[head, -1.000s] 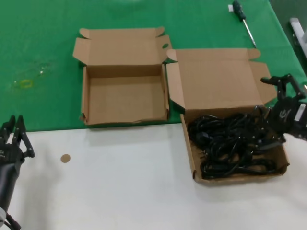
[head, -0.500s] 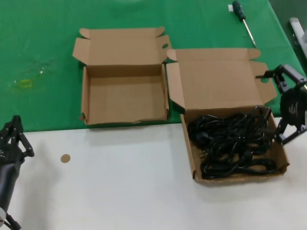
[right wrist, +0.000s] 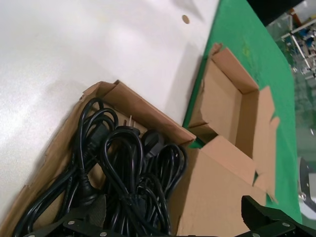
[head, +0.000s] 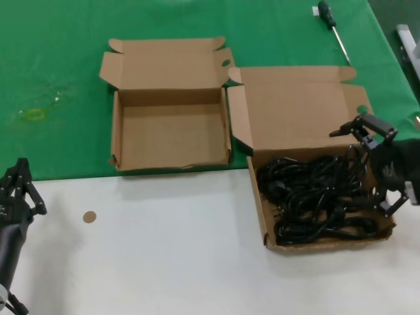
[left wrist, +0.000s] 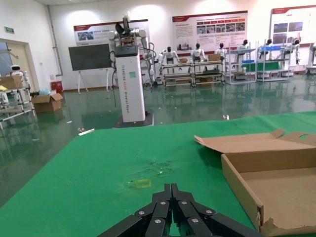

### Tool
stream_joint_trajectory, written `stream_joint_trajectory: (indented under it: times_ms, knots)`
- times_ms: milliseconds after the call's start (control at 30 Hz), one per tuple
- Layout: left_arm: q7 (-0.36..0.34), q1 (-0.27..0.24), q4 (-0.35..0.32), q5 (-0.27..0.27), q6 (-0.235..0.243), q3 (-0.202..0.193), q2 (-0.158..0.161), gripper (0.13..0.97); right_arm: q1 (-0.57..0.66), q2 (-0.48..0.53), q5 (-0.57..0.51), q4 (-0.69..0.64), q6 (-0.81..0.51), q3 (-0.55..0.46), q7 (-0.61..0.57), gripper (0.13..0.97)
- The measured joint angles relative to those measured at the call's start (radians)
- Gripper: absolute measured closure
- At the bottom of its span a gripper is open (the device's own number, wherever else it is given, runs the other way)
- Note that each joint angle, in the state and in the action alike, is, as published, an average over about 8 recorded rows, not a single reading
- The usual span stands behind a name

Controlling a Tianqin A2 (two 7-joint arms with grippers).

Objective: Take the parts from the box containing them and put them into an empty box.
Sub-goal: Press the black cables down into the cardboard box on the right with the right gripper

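Observation:
The parts, a tangle of black power cords, fill the tray of the wider box. That box sits at the right with its broad lid laid back. The narrower empty box lies open to its left. My right gripper hangs open over the right end of the cords, one finger by the lid fold, the other by the tray's right wall. My left gripper rests shut at the table's left edge.
A black-handled screwdriver lies on the green cloth at the back right, and a grey object sits at the right edge. A small round brown disc lies on the white tabletop at the front left.
My right gripper has swung in from the box's right side to over the cords, staying open. The left arm has barely moved.

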Motion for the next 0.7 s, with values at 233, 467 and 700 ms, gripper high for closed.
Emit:
stream_joint_trajectory:
  times_ms: [233,467,700]
  knots:
    - [0.0,0.0,0.0,0.0,0.0,0.0,0.0,0.945,0.023,-0.032,-0.034,-0.025,-0.012,-0.024,-0.039,0.129]
    - [0.0,0.0,0.0,0.0,0.0,0.0,0.0,0.945,0.038,-0.059,-0.06,-0.072,-0.009,-0.04,-0.079,0.132]
    - [0.0,0.0,0.0,0.0,0.0,0.0,0.0,0.945,0.044,-0.077,-0.076,-0.107,0.003,-0.047,-0.127,0.166]
